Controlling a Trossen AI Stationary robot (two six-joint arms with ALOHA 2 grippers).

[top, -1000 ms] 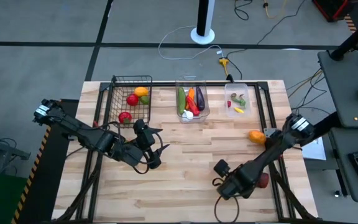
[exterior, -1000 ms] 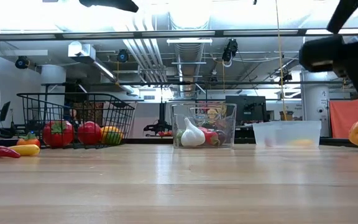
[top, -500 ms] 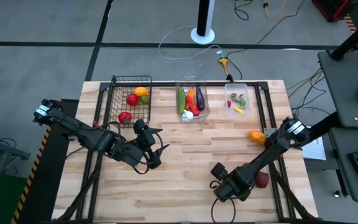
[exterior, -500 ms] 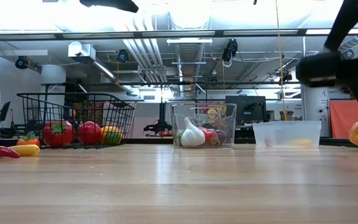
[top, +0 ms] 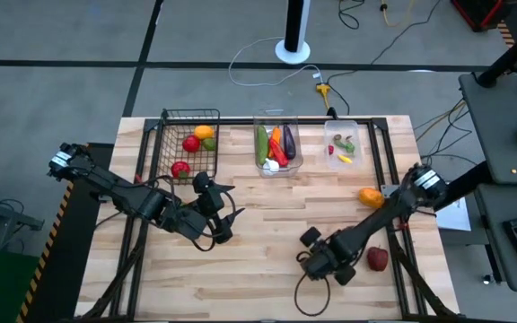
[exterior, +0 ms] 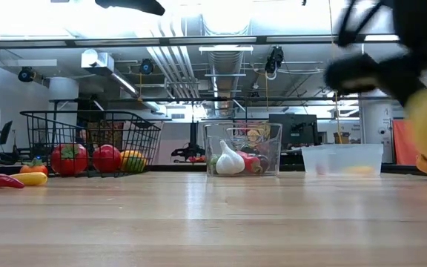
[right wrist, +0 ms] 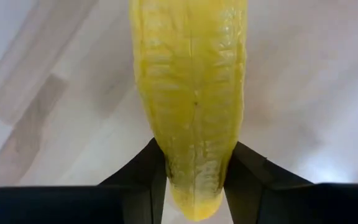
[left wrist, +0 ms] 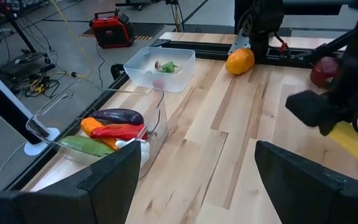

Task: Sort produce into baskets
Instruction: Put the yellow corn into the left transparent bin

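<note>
One yellow corn cob clamped in the right pincer (top: 319,261), above the tabletop (top: 267,224) beside the red apple (top: 378,258); left pincer (left wrist: 194,163) spread wide, empty, near the wire basket (top: 170,144).

Looking straight down, you have the black wire basket (top: 188,144) at the far left of the wooden table (top: 258,260), holding two red pieces, a yellow one and a green one. Beside it, the taller clear bin (top: 277,146) carries a green cucumber (top: 261,144), an orange pepper, a purple eggplant (top: 289,141) and something white. The shallower bin (top: 343,145) sits to its right with a few small pieces. Your left gripper (top: 221,224) hovers mid-table, left of centre. Your right gripper (top: 317,260) is low over the near side; an orange pepper (top: 371,196) and a red apple (top: 378,258) lie near its arm.
</note>
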